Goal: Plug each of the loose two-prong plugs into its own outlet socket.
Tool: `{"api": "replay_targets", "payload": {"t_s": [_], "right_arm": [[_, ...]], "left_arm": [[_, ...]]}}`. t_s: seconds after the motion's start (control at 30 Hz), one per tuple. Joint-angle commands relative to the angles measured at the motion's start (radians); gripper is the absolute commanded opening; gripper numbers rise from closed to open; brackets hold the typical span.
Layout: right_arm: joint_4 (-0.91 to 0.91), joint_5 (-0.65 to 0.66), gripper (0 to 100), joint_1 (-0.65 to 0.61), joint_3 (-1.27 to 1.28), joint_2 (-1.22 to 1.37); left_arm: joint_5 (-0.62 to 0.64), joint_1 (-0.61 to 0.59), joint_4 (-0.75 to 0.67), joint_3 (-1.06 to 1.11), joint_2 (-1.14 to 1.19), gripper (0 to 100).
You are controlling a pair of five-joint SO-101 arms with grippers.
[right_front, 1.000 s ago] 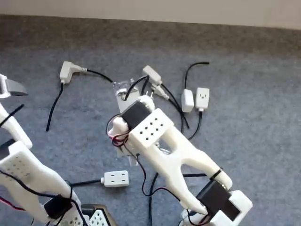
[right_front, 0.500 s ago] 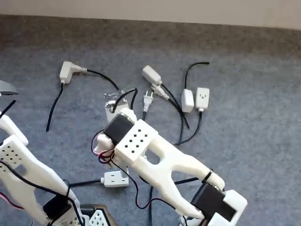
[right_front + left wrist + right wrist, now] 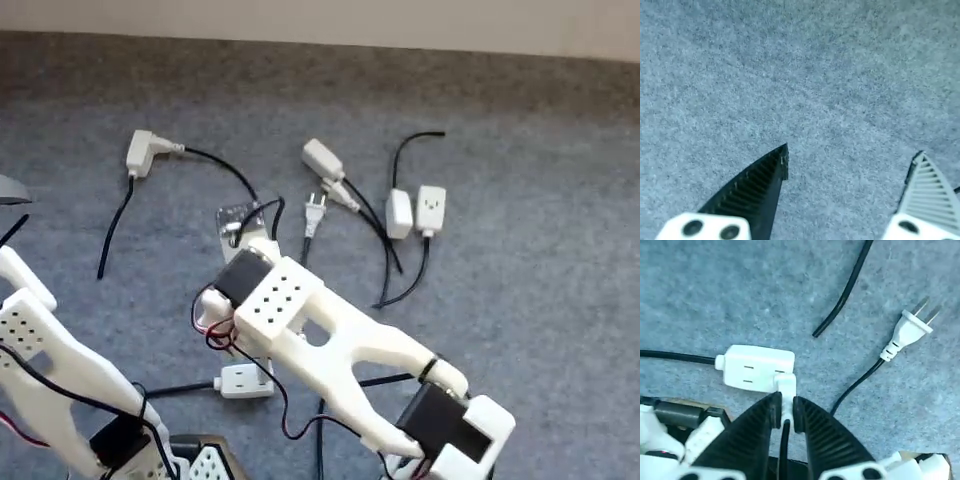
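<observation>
Grey carpet [image 3: 540,300] is spread over the whole table; what is seen largest on it?

The white right arm [image 3: 365,350] is stretched across the middle of the high view from the near right corner, and the white left arm [image 3: 45,370] is seen at the near left edge.

How is the right gripper [image 3: 785,405] set?

Its black ribbed fingers [image 3: 752,432] are closed tight on a small white two-prong plug [image 3: 786,386], whose black cord is run back between them. The plug's body is pressed against the edge of a white rectangular outlet block [image 3: 752,367] with a black cord at its far end; the prongs are hidden, so whether the plug is seated cannot be told.

And the left gripper [image 3: 852,151]?

It is held spread wide above bare carpet, and nothing is gripped between its fingers.

What smaller things are noted?

A second white two-prong plug [image 3: 910,327] is seen loose on the carpet, well apart from the block, with its prongs bared. A black cord end [image 3: 816,333] is seen between the two.
</observation>
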Motion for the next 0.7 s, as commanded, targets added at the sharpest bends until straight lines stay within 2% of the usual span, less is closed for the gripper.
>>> {"api": "replay_targets", "payload": {"t_s": [0.0, 0.67], "right_arm": [[-0.028, -0.009, 0.6, -0.008, 0.028, -0.012], [-0.094, -0.009, 0.6, -0.008, 0.038, -0.05]], "left_arm": [[-0.008, -0.015, -0.002, -0.038, -0.013, 37], [-0.008, -0.019, -0.029, -0.038, -0.007, 37]]}}
